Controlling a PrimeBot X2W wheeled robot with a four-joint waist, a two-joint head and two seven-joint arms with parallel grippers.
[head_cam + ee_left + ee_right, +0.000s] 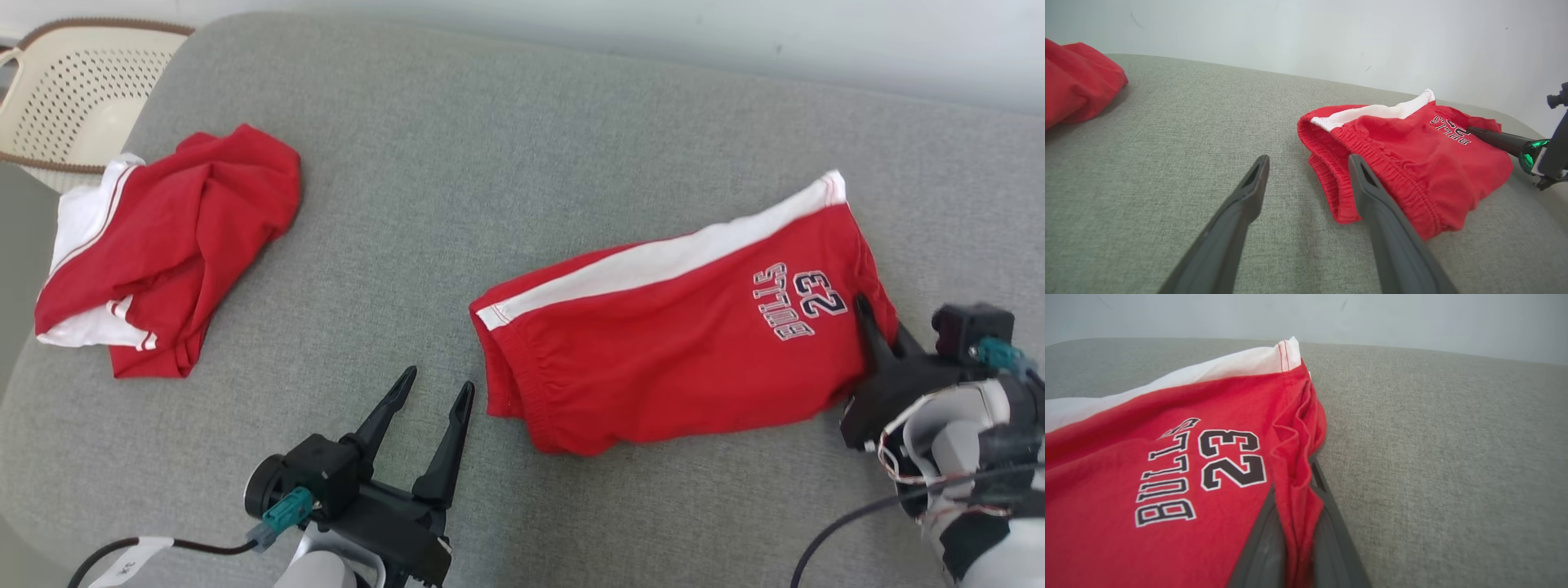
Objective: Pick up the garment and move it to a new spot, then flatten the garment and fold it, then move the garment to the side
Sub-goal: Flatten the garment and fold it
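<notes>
Between the two dark fingers of your right gripper (pixel 1294 477) a thin bunched fold of red cloth is pinched; the fingers are closed on it. It is the leg-hem edge of the red cotton shorts with a white side stripe and the print "BULLS 23" (pixel 653 359), which lie on the grey fabric cushion (pixel 490 147). From this gripper the shorts stretch away toward your left gripper (pixel 437 381). That is their long axis: hem at the right gripper, elastic waistband pointing to the left one, white stripe along the far edge. The left gripper's fingers stand apart, just beside the waistband and not on it.

I think the grip is the risk. It takes only a narrow edge, perhaps not all layers, so on lifting the cloth may slip out or the layers may open. With one end held, the waistband end would drag and crumple. Farther out, past the left gripper, a crumpled red and white garment (pixel 163 245) lies well apart; keep the shorts away from it.
</notes>
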